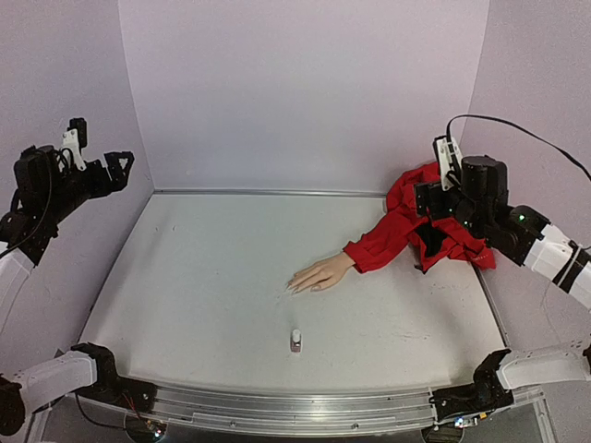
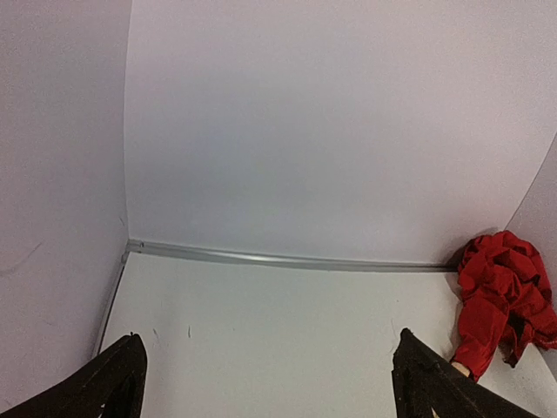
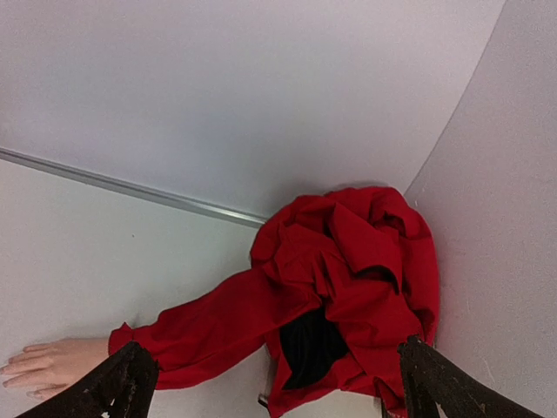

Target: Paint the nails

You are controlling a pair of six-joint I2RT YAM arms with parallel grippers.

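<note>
The grey table (image 1: 203, 268) is boxed in by pale walls on the left, back and right, with a thin metal strip (image 1: 268, 192) along its far edge and a metal rail (image 1: 295, 406) along the near one. The broadest stretch of tabletop lies left of the mannequin hand (image 1: 321, 274). That hand rests flat a little right of centre, and its fingertips point left and slightly toward the near edge. The nails (image 1: 294, 284) sit at those tips, too small to make out singly. Its red sleeve (image 1: 406, 226) runs back into a bunched heap in the far right corner, against the wall. A small white-capped bottle (image 1: 295, 341) stands upright between the hand and the near rail, apart from both. The left gripper (image 2: 270, 335) is held high beside the left wall, facing the back wall, fingers spread wide and holding nothing. The right gripper (image 3: 271, 344) hangs above the red heap — its fingers are likewise spread wide, with nothing between them.
</note>
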